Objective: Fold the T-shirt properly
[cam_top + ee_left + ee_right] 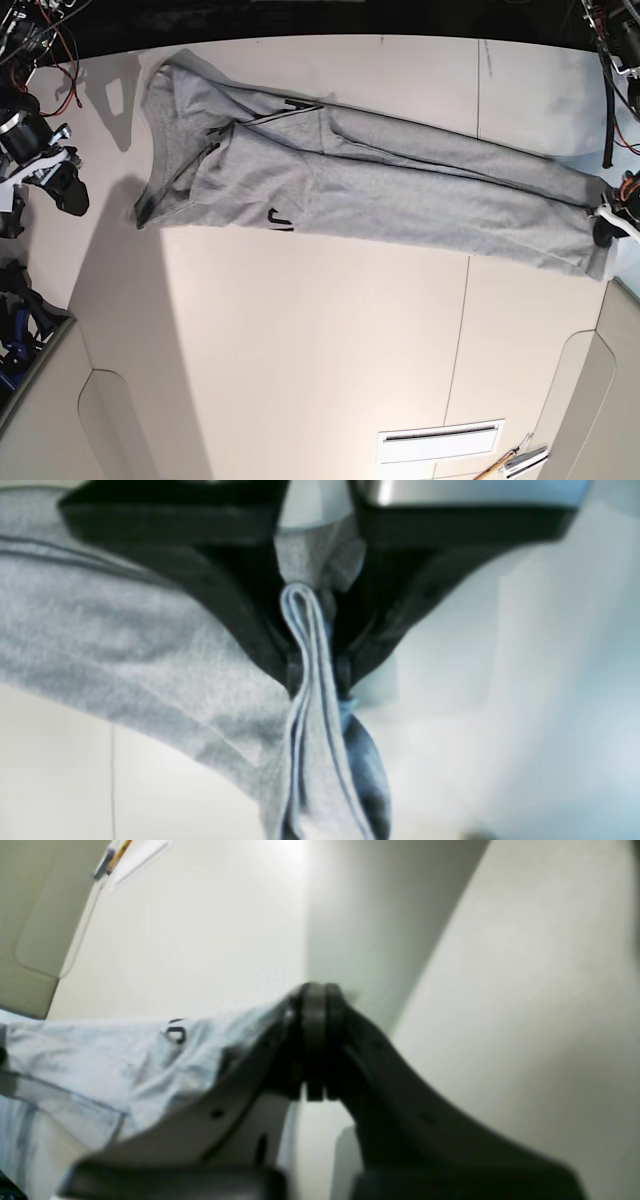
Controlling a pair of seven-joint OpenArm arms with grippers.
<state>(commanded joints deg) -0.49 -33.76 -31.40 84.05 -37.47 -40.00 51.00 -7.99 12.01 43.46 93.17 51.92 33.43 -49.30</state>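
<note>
Across the pale, smooth-topped desk point(330, 340), a heather-grey cotton T-shirt point(400, 195) stretches in a long, rumpled band, reaching from near the side edge by the robot's right arm to the opposite side edge by its left. The black left gripper point(320, 680) clamps its fingers on the shirt's end at that left-hand edge, pinching a looped fold of layered grey cloth that hangs below the fingertips in the left wrist view. At the other end, the black right gripper point(72, 198) is held beside the shirt, apart from the cloth in the base view, its fingers pressed together with nothing visible between them. Small portions of black lettering point(281, 219) show on the fabric, one along the shirt's lower border in the base view and another near the upper fold. Toward that same end the cloth bunches and creases, with an upper layer lying over a wider one. Near the desk corner at the base view's lower right, a white rectangular object with a dark stripe point(440, 441) lies beside a slim orange-brown tool point(495, 466), well apart from the shirt.
</note>
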